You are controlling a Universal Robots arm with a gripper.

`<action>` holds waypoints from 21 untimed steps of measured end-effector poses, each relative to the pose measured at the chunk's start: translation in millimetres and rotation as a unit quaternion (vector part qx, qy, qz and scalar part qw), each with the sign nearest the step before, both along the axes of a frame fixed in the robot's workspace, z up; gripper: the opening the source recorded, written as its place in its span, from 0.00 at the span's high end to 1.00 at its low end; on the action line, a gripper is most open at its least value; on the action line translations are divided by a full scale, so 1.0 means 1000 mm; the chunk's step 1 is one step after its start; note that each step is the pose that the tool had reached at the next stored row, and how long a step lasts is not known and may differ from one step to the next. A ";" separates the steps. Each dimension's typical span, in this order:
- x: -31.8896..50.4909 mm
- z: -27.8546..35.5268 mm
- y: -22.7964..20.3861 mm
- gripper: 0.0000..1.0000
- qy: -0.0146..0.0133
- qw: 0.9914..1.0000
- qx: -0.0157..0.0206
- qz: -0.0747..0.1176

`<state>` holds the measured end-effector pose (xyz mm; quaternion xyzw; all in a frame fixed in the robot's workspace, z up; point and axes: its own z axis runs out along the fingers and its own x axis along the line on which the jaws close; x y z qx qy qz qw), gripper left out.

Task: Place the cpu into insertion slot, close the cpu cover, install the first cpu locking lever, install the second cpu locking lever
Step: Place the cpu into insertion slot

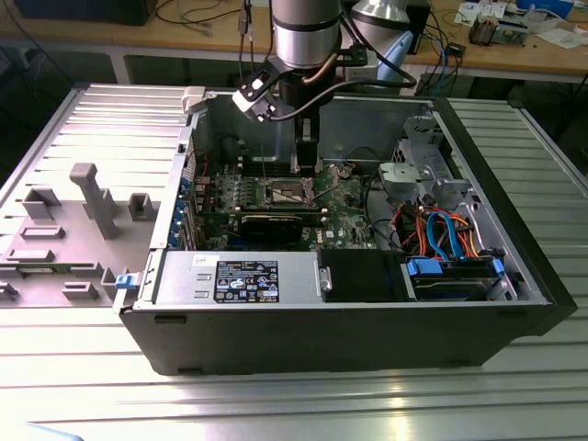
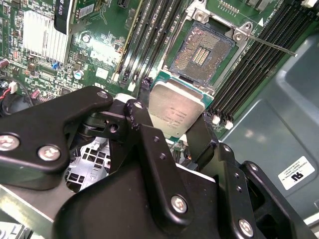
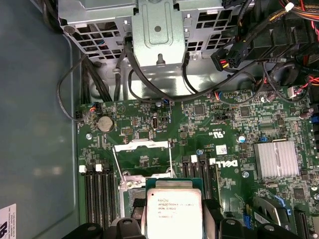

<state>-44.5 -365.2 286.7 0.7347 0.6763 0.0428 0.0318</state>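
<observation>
My gripper is shut on the cpu, a flat square chip with a silver-grey top, held by its edges between two black fingers. The chip hangs just above the green board, close beside the insertion slot, whose dark pinned centre lies bare. In the first wrist view the cpu covers much of the socket, and the cpu cover stands swung back, with two thin locking levers raised. In the exterior view the gripper reaches down into the open computer case over the insertion slot.
Long memory slots flank the socket on both sides. A black graphics card lies in front of it. A metal drive cage, coloured cables and the power supply crowd the case. A grey fixture stands at the exterior view's left.
</observation>
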 end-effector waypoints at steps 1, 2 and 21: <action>0.0000 0.0000 0.0000 0.46 0.000 1.000 0.000 0.000; 0.0000 0.0000 0.0000 0.46 0.000 1.000 0.000 0.000; -0.0022 -0.0113 0.0001 0.46 0.000 1.000 0.000 0.029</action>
